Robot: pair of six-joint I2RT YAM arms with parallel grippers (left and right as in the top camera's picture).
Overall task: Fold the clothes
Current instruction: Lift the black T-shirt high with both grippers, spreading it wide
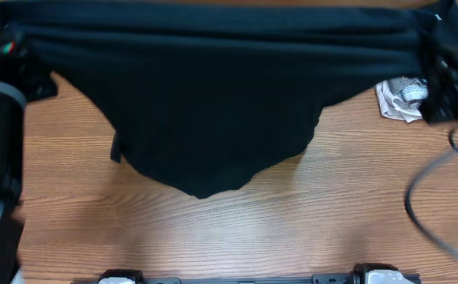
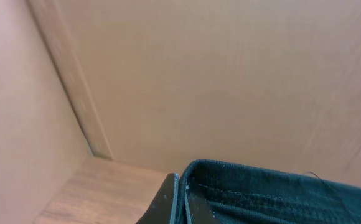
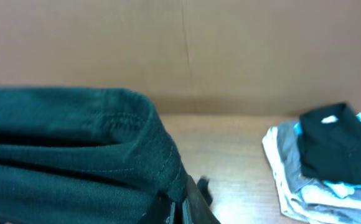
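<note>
Garment (image 1: 213,102), dark green to near black, hangs stretched wide across the far side of the table (image 1: 308,237). Its upper edge is drawn into long horizontal folds from one arm to the other, and its lower part sags to a rounded point over the middle of the wood. The overhead view does not show whether that low point touches the tabletop. The left gripper (image 1: 12,49) has the cloth's left end. In the left wrist view its fingers (image 2: 163,205) are pressed close together on a stitched hem, and the fabric runs off to the right from them. The right gripper (image 1: 438,47) has the opposite end. In the right wrist view its fingers (image 3: 192,204) are likewise clamped on a bunched, seamed edge, and the cloth spreads away to the left. A small pile of clothes (image 1: 401,99) lies on the table near the right gripper, just below the garment's stretched edge. The right wrist view shows it as a stack, with a dark piece on top of grey and white ones and a trace of blue between them. A black cable (image 1: 426,209) loops over the wood at the right side. Behind everything stands a plain tan wall (image 2: 230,74).
</note>
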